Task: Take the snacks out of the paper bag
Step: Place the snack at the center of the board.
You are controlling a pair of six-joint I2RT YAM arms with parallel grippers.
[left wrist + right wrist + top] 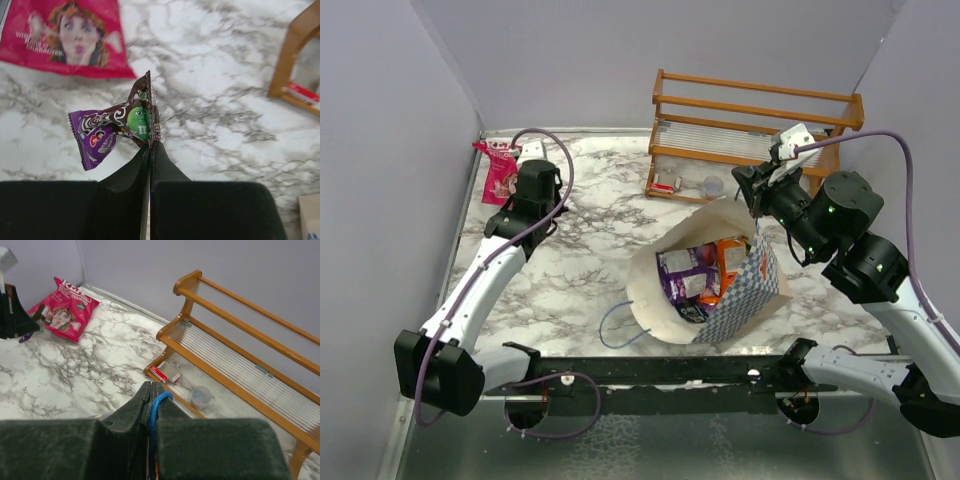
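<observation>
Purple packet (107, 132), pinched by its seam in the left tool (150, 146), may slip; right tool (151, 387) gripping the cord (159, 402) may tip the paper bag (745, 290).

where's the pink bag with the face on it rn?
Top view: the pink-red snack bag lies flat in the far-left corner of the table, just past the left gripper, which pinches a brown candy packet.

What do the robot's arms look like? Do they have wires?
Both arms are made of chunky black round joints and smooth white tubes. The left arm and right arm each carry a looping purple cable. A tiny green light glows on the right one. The left tool and right tool each end in two flat black padded fingers.
</observation>
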